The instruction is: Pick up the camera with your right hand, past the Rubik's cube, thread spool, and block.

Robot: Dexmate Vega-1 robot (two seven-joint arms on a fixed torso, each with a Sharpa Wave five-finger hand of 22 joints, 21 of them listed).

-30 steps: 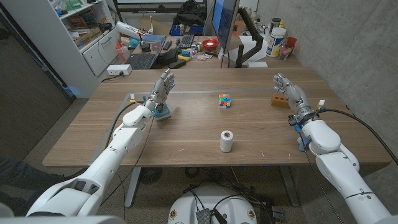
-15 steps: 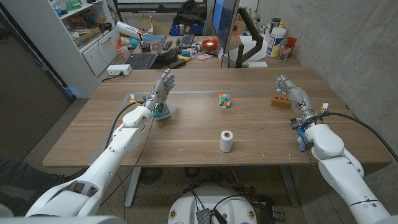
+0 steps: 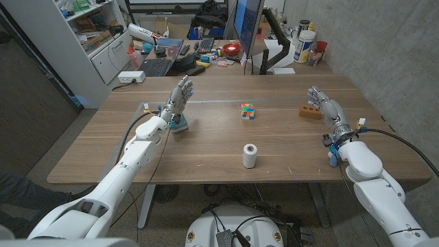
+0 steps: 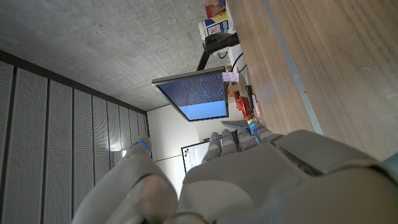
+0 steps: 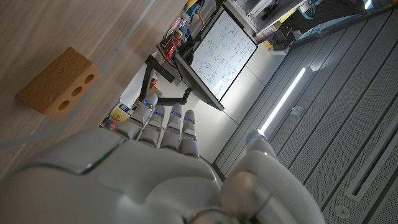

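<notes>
Orange block point(image 3: 309, 110) sits just beside the right hand point(image 3: 326, 108), fingers spread, holding nothing; left hand point(image 3: 180, 97) equally empty over the camera point(image 3: 179, 125).

Wooden table point(image 3: 206, 147) is carrying five loose items, including a blue one by the right wrist. Rubik's cube point(image 3: 247, 110) is sitting near centre; white thread spool point(image 3: 250, 156) is standing upright at its 6 o'clock, well apart. Orange block point(image 3: 309, 110) is lying at the cube's 3 o'clock, and a small dark camera point(image 3: 179, 125) is sitting at its 9 o'clock.
</notes>
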